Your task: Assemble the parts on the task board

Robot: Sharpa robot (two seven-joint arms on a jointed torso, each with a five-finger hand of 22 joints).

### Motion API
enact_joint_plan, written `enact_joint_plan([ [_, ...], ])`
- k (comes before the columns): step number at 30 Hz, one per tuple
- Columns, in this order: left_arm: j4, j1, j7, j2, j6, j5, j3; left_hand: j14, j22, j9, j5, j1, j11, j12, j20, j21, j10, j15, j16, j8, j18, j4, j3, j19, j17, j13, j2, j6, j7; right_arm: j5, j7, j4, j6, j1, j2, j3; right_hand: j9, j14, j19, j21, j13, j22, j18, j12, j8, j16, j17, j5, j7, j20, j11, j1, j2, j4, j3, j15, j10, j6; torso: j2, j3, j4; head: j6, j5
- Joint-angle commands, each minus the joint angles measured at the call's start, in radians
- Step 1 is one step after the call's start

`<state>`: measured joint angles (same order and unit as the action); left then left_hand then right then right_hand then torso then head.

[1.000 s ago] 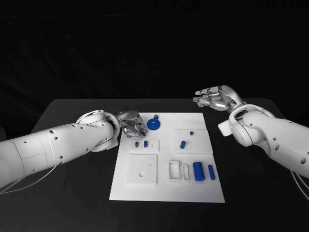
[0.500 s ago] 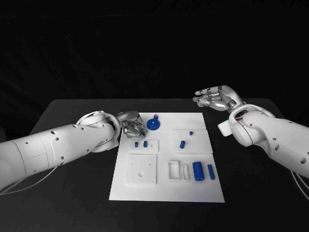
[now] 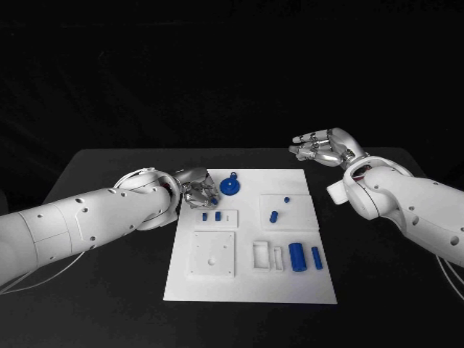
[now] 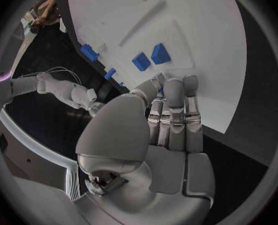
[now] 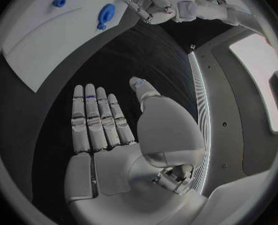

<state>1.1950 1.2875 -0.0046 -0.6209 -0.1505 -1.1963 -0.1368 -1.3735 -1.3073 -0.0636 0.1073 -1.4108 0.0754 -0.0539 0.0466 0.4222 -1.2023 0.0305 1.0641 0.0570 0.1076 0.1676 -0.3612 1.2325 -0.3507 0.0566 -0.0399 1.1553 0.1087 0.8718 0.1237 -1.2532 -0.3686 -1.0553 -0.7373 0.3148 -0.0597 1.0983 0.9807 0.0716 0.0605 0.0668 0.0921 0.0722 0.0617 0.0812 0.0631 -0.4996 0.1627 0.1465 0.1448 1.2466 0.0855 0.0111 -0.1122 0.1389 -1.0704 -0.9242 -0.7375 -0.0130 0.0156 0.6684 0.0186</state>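
Flat, matte white task board (image 3: 251,287), rectangular, in the middle of the black table (image 3: 368,290). Smooth blue plastic parts on it, eight counted from the head view:
- one round disc with a small tab (image 3: 231,186), at the far end;
- two small blocks (image 3: 212,216), side by side on a raised white tile;
- one short peg (image 3: 275,215) and one tiny stud (image 3: 288,199), on the neighbouring tile;
- two upright-looking cylinders (image 3: 307,257), one thicker, one thinner, near the board's right edge;
- one small piece at the left hand's fingertips.

Also one plain square white plate (image 3: 214,254) with small holes, and beside it narrow white slots (image 3: 262,254).

Left hand (image 3: 199,190): silver, glossy, at the board's far left edge, just beside the disc. From its wrist, fingers (image 4: 175,110) curled in toward the thumb, thumb bent across them, tips over the board's rim. Cannot tell whether anything sits between thumb and fingers.

Right hand (image 3: 321,147): held off the board, above the table's far right. From its wrist, palm flat, fingers (image 5: 95,115) stretched out, thumb apart, grasping nothing.
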Motion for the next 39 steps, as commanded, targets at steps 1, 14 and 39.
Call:
enact_joint_plan([
  [1,0.005,-0.003,0.021,0.001,-0.014,0.001,-0.001,0.000,-0.020,0.002,-0.015,0.002,0.000,-0.003,-0.001,0.003,0.016,-0.004,0.006,0.004,0.018,0.007,-0.001,-0.001,-0.001,0.001,-0.014,-0.048,-0.007,-0.001,0.010,0.000,0.014,0.001,0.001,0.001,0.000,-0.008,-0.008,-0.004,-0.001,-0.002,0.001,-0.001,-0.003,-0.004,-0.001,-0.006,0.001,-0.001,0.000,0.000,-0.007,-0.001,0.004,0.001,0.009,0.001,0.000,0.0005,-0.0004,0.000,0.000],
  [14,0.002,-0.004,0.023,0.002,-0.027,0.008,-0.001,0.001,-0.015,0.002,-0.034,0.004,0.020,-0.004,-0.014,-0.014,0.078,-0.017,0.010,0.004,0.029,0.007,-0.008,0.003,-0.001,0.001,-0.040,-0.126,-0.026,-0.001,0.010,0.003,0.017,0.001,0.003,0.001,0.000,-0.009,-0.008,-0.004,-0.001,-0.001,0.001,-0.001,-0.002,-0.004,-0.002,-0.006,0.001,-0.001,0.000,0.001,-0.007,-0.002,0.006,0.001,0.010,0.001,0.001,-0.0010,-0.0008,-0.001,0.000],
  [39,-0.002,-0.004,0.014,-0.024,-0.025,0.018,0.000,0.013,-0.014,0.003,-0.035,-0.055,0.051,-0.005,-0.038,-0.104,0.204,-0.040,0.013,0.003,0.045,0.009,0.127,0.017,0.012,0.001,-0.033,-0.156,-0.030,0.006,0.002,0.005,0.038,0.002,0.000,0.001,0.000,-0.018,-0.019,-0.004,-0.002,-0.002,0.000,-0.003,-0.002,-0.006,-0.002,0.003,0.001,0.002,0.007,0.006,-0.008,0.039,0.006,0.008,0.019,-0.009,0.000,-0.0005,-0.0002,-0.003,-0.002],
])
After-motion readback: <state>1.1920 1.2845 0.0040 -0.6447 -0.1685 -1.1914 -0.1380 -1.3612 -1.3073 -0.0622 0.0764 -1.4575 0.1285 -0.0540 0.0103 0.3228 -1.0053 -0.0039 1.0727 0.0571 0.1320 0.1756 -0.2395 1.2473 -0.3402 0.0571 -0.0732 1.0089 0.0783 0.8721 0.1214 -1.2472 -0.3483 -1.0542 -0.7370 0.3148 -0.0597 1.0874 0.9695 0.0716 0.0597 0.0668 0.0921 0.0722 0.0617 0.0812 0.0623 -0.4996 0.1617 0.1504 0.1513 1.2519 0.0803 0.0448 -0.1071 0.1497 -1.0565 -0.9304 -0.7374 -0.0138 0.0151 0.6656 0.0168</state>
